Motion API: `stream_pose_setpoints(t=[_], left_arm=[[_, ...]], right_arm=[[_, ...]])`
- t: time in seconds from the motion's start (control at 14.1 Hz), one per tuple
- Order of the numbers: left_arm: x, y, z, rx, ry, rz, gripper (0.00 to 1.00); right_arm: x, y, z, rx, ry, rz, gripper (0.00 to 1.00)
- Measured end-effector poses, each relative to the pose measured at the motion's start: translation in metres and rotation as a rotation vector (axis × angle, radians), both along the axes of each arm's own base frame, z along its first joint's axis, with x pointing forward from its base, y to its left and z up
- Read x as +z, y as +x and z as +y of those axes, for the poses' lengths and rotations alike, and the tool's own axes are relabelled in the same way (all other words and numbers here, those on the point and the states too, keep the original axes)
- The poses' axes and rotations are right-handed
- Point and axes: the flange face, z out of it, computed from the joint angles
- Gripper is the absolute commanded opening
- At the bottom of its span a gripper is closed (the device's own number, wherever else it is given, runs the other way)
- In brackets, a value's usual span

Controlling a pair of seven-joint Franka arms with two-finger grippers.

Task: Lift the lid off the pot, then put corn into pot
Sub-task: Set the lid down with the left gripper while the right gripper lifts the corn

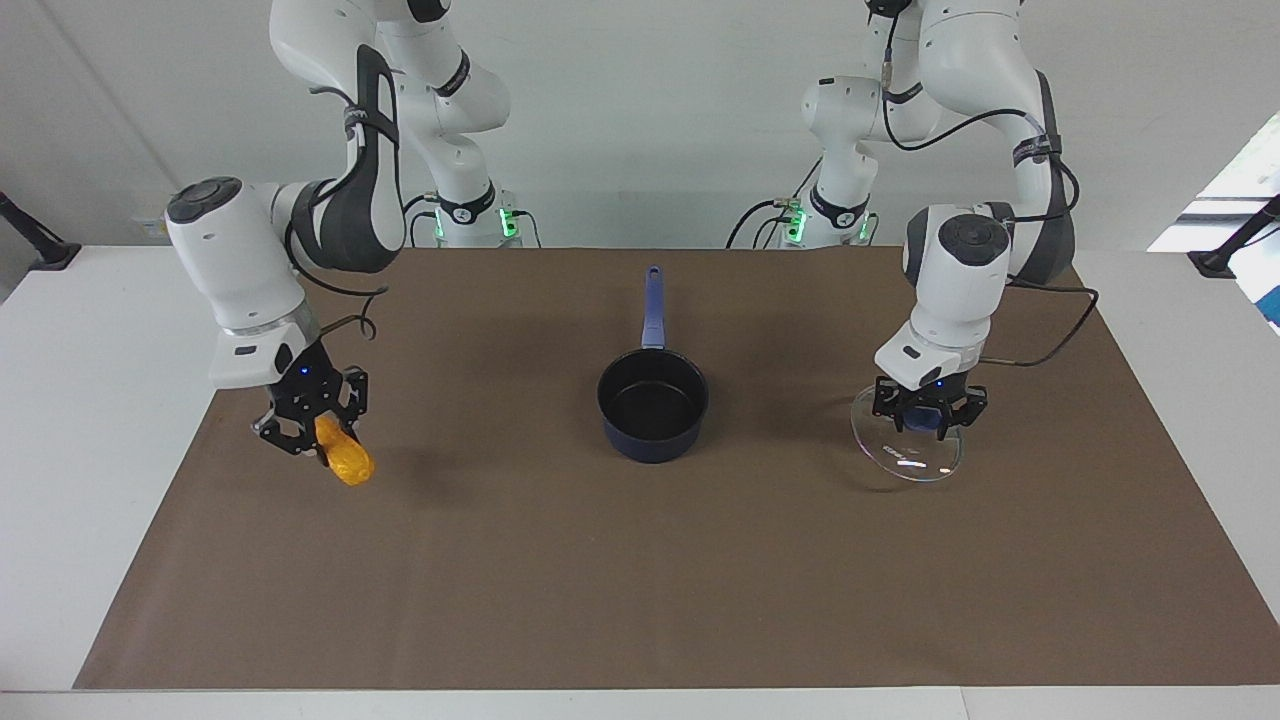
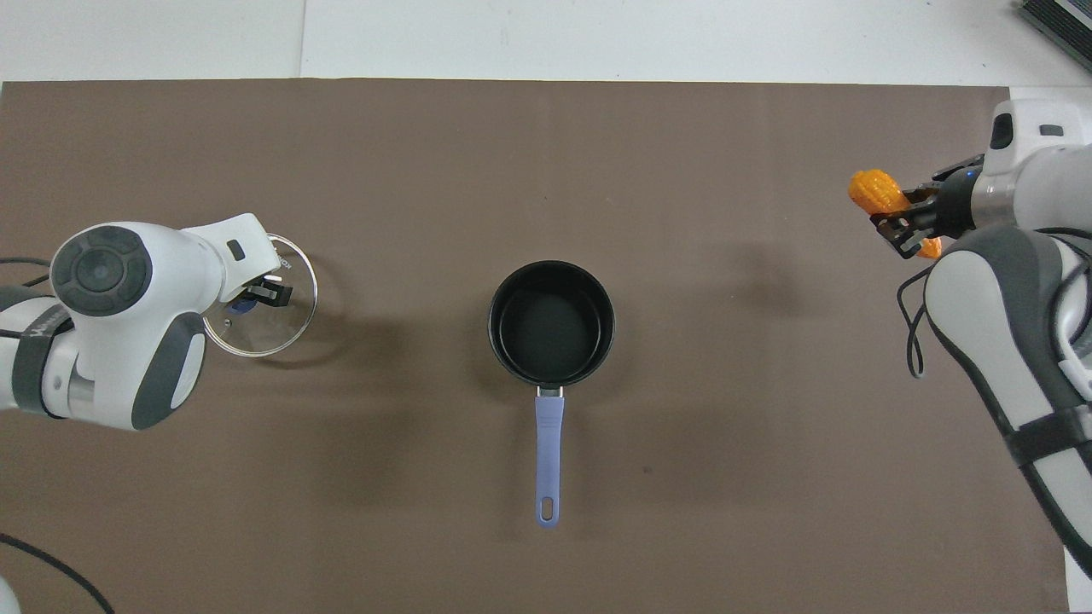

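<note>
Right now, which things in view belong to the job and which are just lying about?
Job:
- pot, uncovered
- lid, in left claw
- corn, in right claw

Lying about:
- only the brown mat under everything

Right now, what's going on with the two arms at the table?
The left gripper is shut on the lid by its blue knob, over the brown mat toward the left arm's end of the table. The right gripper is shut on the corn, held up in the air toward the right arm's end. The pot sits uncovered and empty mid-mat, its handle pointing toward the robots. The corn is not yet in.
</note>
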Motion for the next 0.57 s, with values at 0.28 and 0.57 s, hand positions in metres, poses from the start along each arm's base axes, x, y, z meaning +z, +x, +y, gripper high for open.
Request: stream_pose_setpoints(t=[0.28,0.57], left_arm=[[-0.021,-0.014,0.021,-0.010,0.014,0.023,0.53],[-0.024,-0.016,0.023,-0.021,0.021,0.039,1.00]], right_arm=[[0.032,-0.020,0.036,-0.168,0.043,0.095,0.00],[0.052,-0.037,0.097,-0.291,0.005,0.143,0.00]])
